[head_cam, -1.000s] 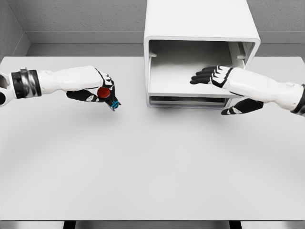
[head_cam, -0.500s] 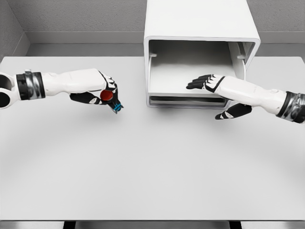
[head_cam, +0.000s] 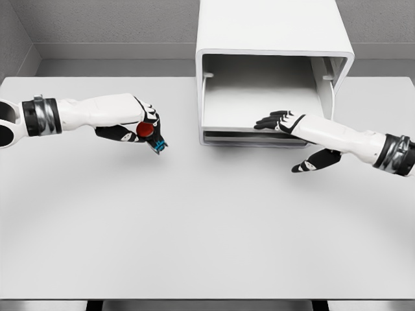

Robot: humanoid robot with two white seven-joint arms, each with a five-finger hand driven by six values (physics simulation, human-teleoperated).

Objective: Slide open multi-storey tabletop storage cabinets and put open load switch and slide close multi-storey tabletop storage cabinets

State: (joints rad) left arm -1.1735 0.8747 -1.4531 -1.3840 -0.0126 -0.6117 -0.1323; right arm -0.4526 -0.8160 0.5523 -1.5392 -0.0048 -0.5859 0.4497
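Red-knobbed load switch sits clutched in left hand above table.

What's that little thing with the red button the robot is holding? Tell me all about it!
The load switch is a small thing with a round red knob, a dark body and a blue-green tip that points down and right. The left hand grips it above the white table, left of the cabinet. Only the fingers touch it.
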